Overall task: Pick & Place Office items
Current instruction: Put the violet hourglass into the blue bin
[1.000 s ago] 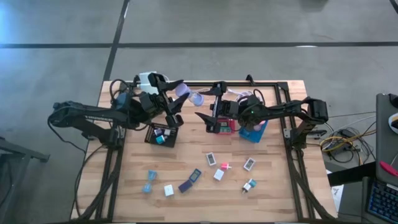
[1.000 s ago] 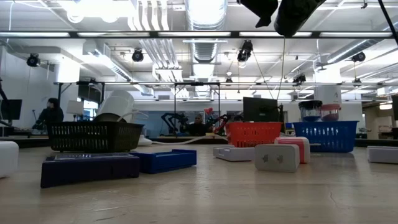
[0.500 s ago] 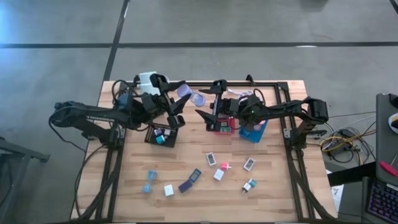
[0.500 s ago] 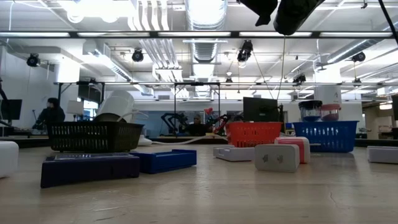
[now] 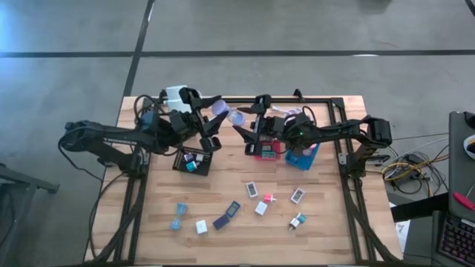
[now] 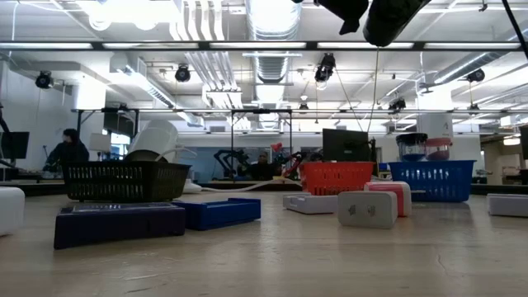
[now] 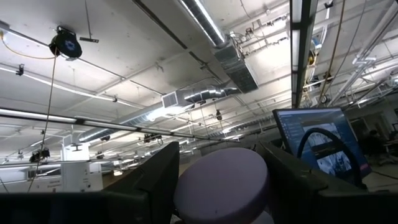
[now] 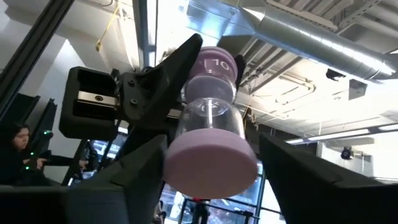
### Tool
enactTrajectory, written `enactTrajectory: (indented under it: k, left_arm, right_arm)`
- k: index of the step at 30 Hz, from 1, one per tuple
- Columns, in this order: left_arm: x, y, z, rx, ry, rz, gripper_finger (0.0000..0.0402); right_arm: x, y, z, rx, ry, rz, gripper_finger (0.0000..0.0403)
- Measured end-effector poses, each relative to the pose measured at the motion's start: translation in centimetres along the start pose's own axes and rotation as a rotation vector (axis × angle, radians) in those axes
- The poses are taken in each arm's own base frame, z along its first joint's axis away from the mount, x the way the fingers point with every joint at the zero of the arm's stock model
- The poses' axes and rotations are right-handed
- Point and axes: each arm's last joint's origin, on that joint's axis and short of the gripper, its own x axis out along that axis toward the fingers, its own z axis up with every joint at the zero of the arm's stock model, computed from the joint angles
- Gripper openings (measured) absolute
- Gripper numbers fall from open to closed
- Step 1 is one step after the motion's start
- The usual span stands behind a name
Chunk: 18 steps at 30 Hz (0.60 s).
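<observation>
Wooden desk (image 5: 326, 222) below, the left end effector (image 5: 211, 111) grips a purple hourglass (image 5: 226, 113) in mid-air while the right end effector (image 5: 249, 122), fingers wide, flanks its far end: a handover, needing closure next.

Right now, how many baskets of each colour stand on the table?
black basket: 1
red basket: 1
blue basket: 1
Total: 3
</observation>
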Motion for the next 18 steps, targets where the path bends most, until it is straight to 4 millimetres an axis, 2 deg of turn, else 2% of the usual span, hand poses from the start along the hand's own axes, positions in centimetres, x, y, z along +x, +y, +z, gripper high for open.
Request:
enactTrajectory:
  k: [4, 8, 13, 18]
  left_arm:
    - [0.00, -0.01, -0.07, 0.002, 0.006, -0.001, 0.0194]
    - [-0.01, -0.04, -0.15, -0.003, 0.016, -0.006, 0.0195]
    - [-0.02, -0.14, -0.29, -0.012, 0.031, -0.015, 0.0225]
    - [-0.09, -0.24, -0.31, -0.010, 0.049, -0.027, 0.0231]
  right_arm:
    - [-0.01, 0.05, -0.17, 0.000, 0.017, 0.005, 0.0196]
    - [-0.12, 0.09, -0.29, 0.000, 0.025, 0.007, 0.0195]
    - [-0.29, 0.15, -0.49, -0.003, 0.038, 0.010, 0.0195]
    - [-0.42, 0.19, -0.57, -0.005, 0.040, 0.010, 0.0195]
